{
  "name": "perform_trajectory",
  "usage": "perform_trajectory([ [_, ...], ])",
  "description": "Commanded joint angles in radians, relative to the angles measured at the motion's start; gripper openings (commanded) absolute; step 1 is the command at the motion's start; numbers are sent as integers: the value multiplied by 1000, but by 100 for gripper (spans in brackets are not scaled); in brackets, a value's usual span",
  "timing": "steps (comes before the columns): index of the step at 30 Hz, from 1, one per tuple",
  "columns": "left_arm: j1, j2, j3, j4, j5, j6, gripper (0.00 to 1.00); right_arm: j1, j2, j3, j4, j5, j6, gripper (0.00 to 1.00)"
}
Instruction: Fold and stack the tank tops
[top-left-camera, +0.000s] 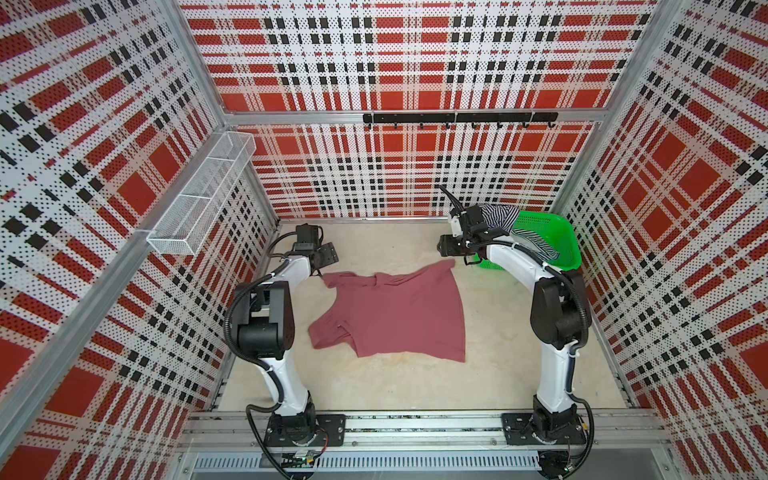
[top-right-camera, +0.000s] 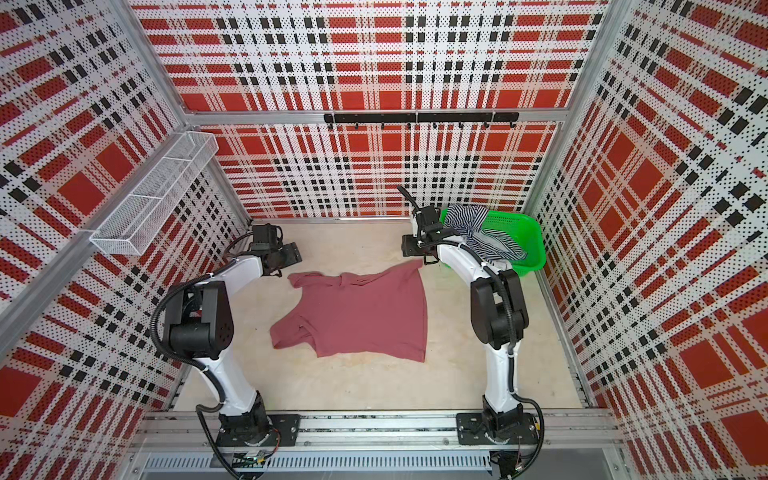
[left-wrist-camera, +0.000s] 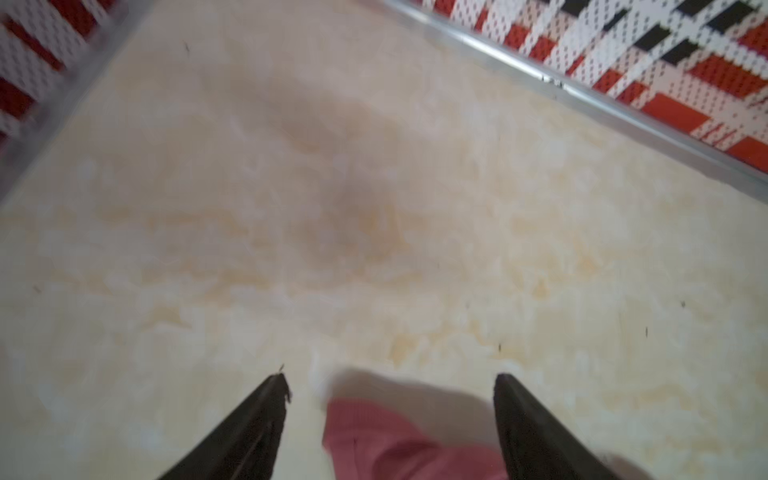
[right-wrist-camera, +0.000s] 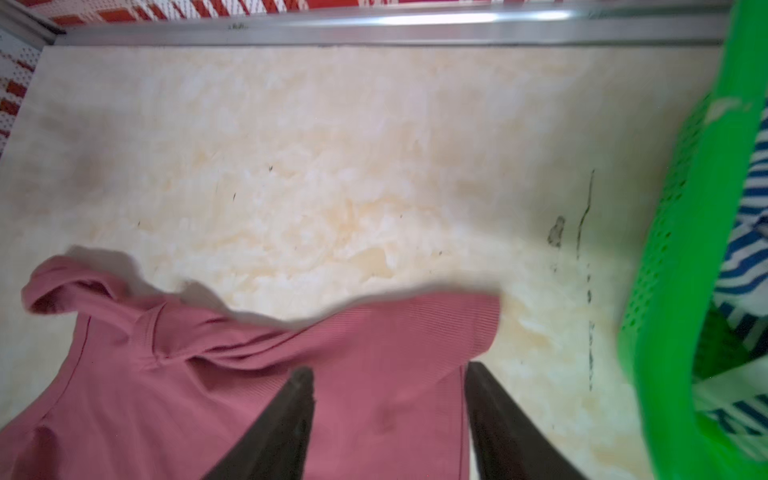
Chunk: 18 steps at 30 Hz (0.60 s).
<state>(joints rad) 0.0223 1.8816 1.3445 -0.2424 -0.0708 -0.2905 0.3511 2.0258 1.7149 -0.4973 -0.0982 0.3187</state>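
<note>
The dusty rose tank top (top-left-camera: 399, 316) (top-right-camera: 365, 316) lies spread on the pale table in both top views, with its straps bunched toward the left. My left gripper (top-left-camera: 321, 272) (left-wrist-camera: 390, 378) hovers open at the top's far left corner, and the rose cloth (left-wrist-camera: 386, 440) lies on the table below the fingers. Over the far right corner my right gripper (top-left-camera: 465, 259) (right-wrist-camera: 390, 368) also stands open above the cloth (right-wrist-camera: 208, 395), gripping nothing. The striped tank top (top-left-camera: 498, 216) (right-wrist-camera: 748, 257) is heaped in the green basket (top-left-camera: 557, 237) (right-wrist-camera: 685, 291).
The green basket stands at the back right corner, just beyond the right wrist. A white wire shelf (top-left-camera: 203, 195) hangs on the left wall and a black hook rail (top-left-camera: 457, 118) on the back wall. Metal frame rails edge the table.
</note>
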Motion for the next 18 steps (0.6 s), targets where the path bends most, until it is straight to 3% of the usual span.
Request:
perform_trajectory([
  [1, -48, -102, 40, -52, -111, 55, 85, 0, -80, 17, 44, 39, -1, 69],
  [3, -71, -168, -30, -69, -133, 25, 82, 14, -117, -53, 25, 33, -23, 69],
  [6, -128, -299, -247, -23, -68, -65, 75, 47, -173, -212, 20, 47, -58, 63],
  [11, -198, -419, -585, 194, 41, -261, 57, 73, -178, -392, 53, 24, -44, 46],
  [14, -200, -380, -633, 278, 41, -316, 49, 95, -126, -416, 90, -7, -20, 36],
  [18, -188, -250, -586, 377, 41, -332, 44, 132, -65, -429, 142, 15, -13, 24],
])
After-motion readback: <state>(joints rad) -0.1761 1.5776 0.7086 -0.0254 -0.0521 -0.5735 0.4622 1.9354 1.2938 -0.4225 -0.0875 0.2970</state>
